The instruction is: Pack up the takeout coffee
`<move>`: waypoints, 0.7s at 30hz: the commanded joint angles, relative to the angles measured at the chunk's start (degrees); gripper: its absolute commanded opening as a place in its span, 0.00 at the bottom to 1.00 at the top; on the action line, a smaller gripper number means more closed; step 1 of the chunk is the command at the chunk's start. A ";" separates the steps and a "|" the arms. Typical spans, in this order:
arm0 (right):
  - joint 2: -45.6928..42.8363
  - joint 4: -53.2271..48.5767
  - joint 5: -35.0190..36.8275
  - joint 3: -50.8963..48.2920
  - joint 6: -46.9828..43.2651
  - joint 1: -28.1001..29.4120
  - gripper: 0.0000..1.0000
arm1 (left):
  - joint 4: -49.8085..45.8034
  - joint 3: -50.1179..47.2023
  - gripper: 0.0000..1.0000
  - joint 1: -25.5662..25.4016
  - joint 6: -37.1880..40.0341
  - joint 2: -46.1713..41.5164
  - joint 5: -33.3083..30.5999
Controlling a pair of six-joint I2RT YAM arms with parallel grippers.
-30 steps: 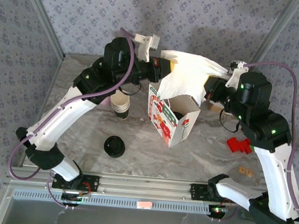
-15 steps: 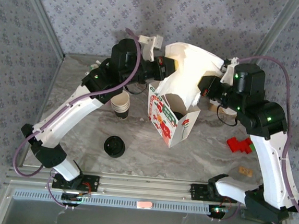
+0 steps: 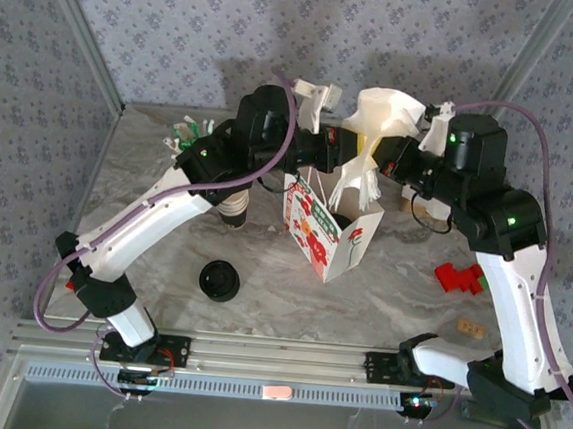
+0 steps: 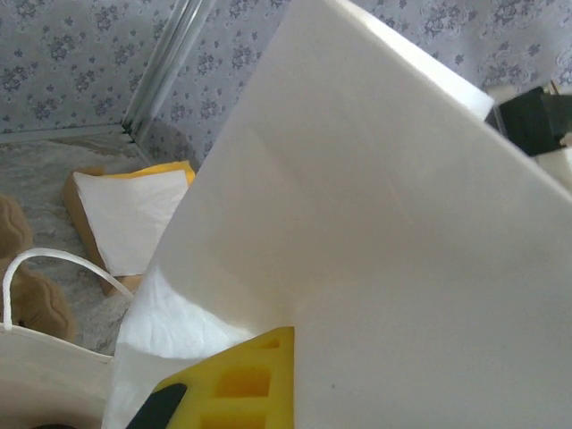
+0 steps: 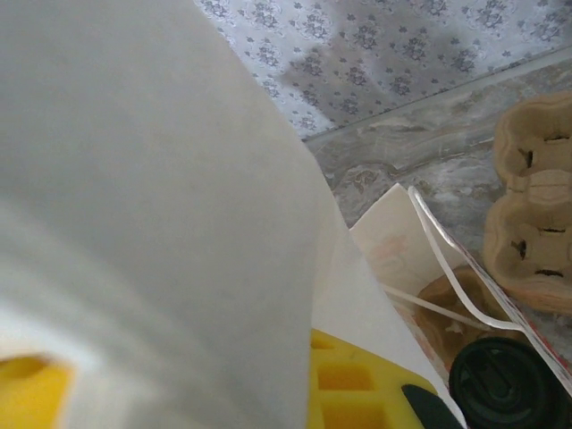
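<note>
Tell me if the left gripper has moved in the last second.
Yes: the left gripper moved rightward, from the paper bag's far-left corner toward its middle.

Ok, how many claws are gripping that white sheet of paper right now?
2. The left claw pinches the white paper sheet from the left, the right claw from the right, both above the open paper bag. No further claw looks hidden.

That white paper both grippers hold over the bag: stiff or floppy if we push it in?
Likely floppy: the paper arches up between its pinched ends, and its lower part hangs crumpled over the bag. Probably very light, so it should crush down rather than tip the bag.
</note>
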 commanded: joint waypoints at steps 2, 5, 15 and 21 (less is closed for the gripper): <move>0.03 3.00 -1.80 1.45 1.62 -0.39 0.05 | -0.84 2.49 0.01 -0.15 2.53 0.09 0.44; 0.16 3.85 -2.75 1.28 2.07 -0.39 0.05 | -1.02 2.65 0.03 -0.15 2.93 0.35 0.07; -0.52 4.84 -6.33 -1.30 -1.66 0.03 0.05 | -1.56 7.63 0.07 0.01 1.51 3.00 0.46; -0.99 6.37 -5.94 -2.61 -3.73 1.15 0.07 | -3.08 11.00 0.08 -0.06 0.83 5.01 1.21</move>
